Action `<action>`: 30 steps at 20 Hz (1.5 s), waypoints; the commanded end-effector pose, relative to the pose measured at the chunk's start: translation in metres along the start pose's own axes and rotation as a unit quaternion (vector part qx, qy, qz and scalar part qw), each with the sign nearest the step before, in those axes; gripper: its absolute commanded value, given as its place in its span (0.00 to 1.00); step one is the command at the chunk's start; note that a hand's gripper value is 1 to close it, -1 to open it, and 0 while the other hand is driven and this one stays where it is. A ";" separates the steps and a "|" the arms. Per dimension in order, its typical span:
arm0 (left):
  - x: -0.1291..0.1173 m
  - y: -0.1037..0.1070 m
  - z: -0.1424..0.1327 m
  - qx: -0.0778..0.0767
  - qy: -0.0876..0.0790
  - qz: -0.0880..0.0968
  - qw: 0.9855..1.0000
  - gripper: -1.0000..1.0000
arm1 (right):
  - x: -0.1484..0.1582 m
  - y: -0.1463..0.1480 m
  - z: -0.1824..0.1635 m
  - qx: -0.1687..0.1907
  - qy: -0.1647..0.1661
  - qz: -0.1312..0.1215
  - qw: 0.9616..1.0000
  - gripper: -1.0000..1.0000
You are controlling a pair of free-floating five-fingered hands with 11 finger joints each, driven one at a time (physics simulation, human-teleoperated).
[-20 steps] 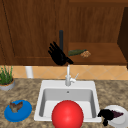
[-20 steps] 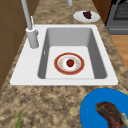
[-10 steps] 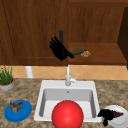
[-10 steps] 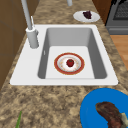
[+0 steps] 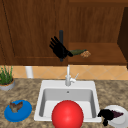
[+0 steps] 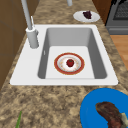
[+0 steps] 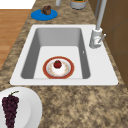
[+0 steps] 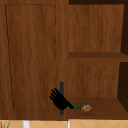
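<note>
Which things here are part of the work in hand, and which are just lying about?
In hand:
left hand, fingers spread, at the cabinet door handle
green item on the open shelf beside it

Lying about:
right hand by the white plate of grapes
red ball
blue plate
potted plant
faucet

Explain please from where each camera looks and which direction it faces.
Front view: before the sink, facing the cabinet; left robot hand at the door handle, right robot hand by the white plate.
Left side view: from the sink's left, over the blue plate.
Right side view: from its right, over the white plate.
Upper view: faces the cabinet; left robot hand there.
Both side views share the red-rimmed plate.
</note>
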 end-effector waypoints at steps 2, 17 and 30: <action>-0.021 -0.019 0.003 0.074 0.000 -0.015 0.997 0.00 | 0.000 0.000 0.000 0.000 0.000 0.000 1.000 0.50; -0.068 -0.077 0.034 0.044 -0.022 -0.037 0.998 0.00 | 0.000 0.000 0.000 0.000 0.000 0.000 1.000 0.50; -0.015 -0.064 0.052 0.070 -0.068 -0.146 0.984 1.00 | 0.000 0.000 0.000 0.000 0.000 0.000 1.000 0.50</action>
